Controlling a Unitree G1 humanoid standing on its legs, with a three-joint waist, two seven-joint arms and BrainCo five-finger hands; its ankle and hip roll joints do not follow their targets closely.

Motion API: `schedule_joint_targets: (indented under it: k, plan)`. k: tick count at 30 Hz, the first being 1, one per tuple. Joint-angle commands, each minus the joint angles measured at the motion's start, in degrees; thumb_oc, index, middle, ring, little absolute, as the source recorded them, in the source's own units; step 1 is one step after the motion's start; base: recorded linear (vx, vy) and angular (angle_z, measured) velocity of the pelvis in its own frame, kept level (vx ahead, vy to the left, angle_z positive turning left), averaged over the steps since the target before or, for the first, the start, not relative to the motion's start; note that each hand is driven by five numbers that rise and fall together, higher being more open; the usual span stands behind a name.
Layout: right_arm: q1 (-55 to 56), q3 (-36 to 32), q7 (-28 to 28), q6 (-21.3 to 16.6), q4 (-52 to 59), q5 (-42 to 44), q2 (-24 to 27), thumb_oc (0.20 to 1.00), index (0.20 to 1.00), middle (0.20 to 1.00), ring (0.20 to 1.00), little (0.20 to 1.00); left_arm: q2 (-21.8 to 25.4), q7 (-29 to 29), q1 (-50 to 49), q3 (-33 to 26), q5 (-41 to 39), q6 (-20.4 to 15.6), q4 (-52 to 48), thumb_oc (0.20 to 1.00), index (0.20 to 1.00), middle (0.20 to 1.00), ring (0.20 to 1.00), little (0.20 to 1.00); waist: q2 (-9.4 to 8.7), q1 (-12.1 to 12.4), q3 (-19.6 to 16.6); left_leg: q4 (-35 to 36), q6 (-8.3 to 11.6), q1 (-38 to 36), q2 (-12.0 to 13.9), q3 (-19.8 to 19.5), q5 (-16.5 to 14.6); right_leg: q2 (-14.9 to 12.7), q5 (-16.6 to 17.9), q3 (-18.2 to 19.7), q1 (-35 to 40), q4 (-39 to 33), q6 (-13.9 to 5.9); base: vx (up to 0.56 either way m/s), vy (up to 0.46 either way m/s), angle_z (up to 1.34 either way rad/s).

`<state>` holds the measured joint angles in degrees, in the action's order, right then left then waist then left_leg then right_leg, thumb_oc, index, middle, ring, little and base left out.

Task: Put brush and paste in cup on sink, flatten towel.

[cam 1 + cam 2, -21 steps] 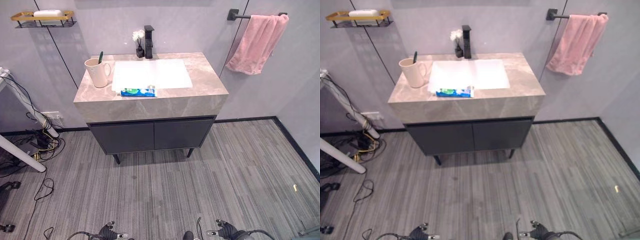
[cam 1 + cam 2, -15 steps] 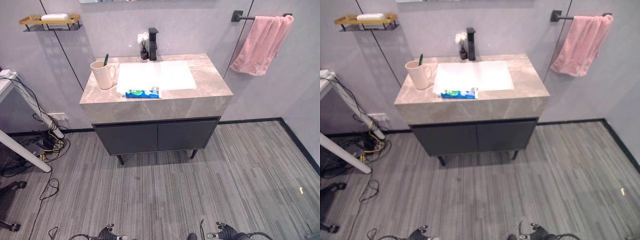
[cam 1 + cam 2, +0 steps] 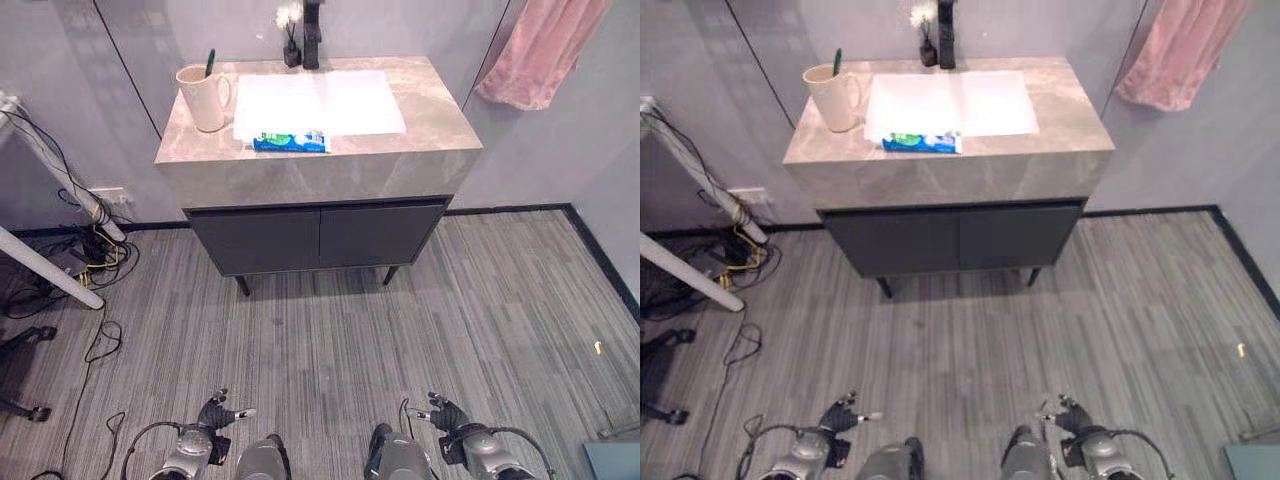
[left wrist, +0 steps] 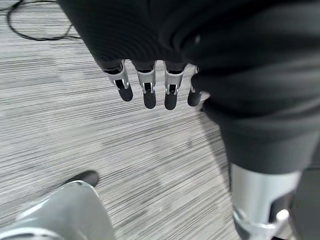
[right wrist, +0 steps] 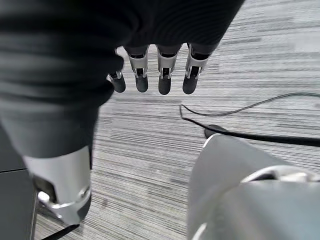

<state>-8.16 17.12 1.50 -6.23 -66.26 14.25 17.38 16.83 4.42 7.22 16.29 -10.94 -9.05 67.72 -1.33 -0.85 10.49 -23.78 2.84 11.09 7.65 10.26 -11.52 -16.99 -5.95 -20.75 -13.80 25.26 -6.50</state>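
Note:
A beige cup [image 3: 203, 97] stands at the left of the stone sink counter [image 3: 430, 135] with a green toothbrush [image 3: 210, 63] upright in it. A blue-green toothpaste tube [image 3: 290, 142] lies on the counter's front edge, just before the white basin [image 3: 320, 100]. A pink towel [image 3: 545, 50] hangs bunched on the wall at the upper right. My left hand [image 4: 145, 85] and right hand [image 5: 162, 75] hang low over the floor, far from the sink, with fingers straight and nothing in them. In the eye views the left hand [image 3: 215, 414] and right hand [image 3: 440, 412] show at the bottom edge.
A dark two-door cabinet [image 3: 318, 238] on thin legs carries the counter. A black faucet [image 3: 312, 20] and a small vase with white flowers [image 3: 289, 25] stand at the back. A white table leg [image 3: 45, 280] and loose cables [image 3: 95, 255] lie at the left.
The camera has tipped down and come nearer, so the sink sits higher in the picture. Both hands show further in at the bottom. Nothing on the counter has moved.

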Motion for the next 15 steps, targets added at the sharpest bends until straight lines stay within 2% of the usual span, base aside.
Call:
schedule_joint_targets:
  k: [1, 9, 15]
  plan:
    - [0.3, 0.2, -0.8, -2.2, 1.1, 3.1, 0.1, 1.0, 1.0, 1.0, 1.0, 1.0, 0.5, 1.6, -1.5, -1.0, -1.7, -2.0, -0.4, 1.0, 1.0, 1.0, 1.0, 1.0, -0.68, -0.3, -0.8, 0.5, 0.3, -1.3, 0.0, 0.6, 0.8, 0.3, -2.3, 0.1, 4.1, 0.9, -1.31, 0.02, -0.006, 0.03]
    - [0.6, -0.1, 0.3, -2.4, 1.8, 6.8, -0.7, 1.0, 1.0, 1.0, 1.0, 1.0, 0.7, 1.9, -1.5, -1.3, -2.4, -2.5, -0.8, 1.0, 1.0, 1.0, 1.0, 1.0, -0.67, -0.4, 0.1, -0.4, 0.12, -1.0, 0.0, 0.9, 0.5, 0.2, -2.3, 0.0, 4.0, 1.2, -1.14, 0.0, 0.005, -0.01]
    - [0.4, 0.3, 0.5, -2.2, 0.6, 7.1, -1.1, 1.0, 1.0, 1.0, 1.0, 1.0, 0.5, 1.8, -1.9, -1.2, -2.8, -2.9, -0.8, 1.0, 1.0, 1.0, 1.0, 1.0, -0.49, 0.0, 0.5, 0.8, -0.62, -1.5, -1.3, 0.6, 0.8, 0.3, -0.6, 0.0, 4.8, -1.5, -1.25, 0.02, 0.038, 0.02]
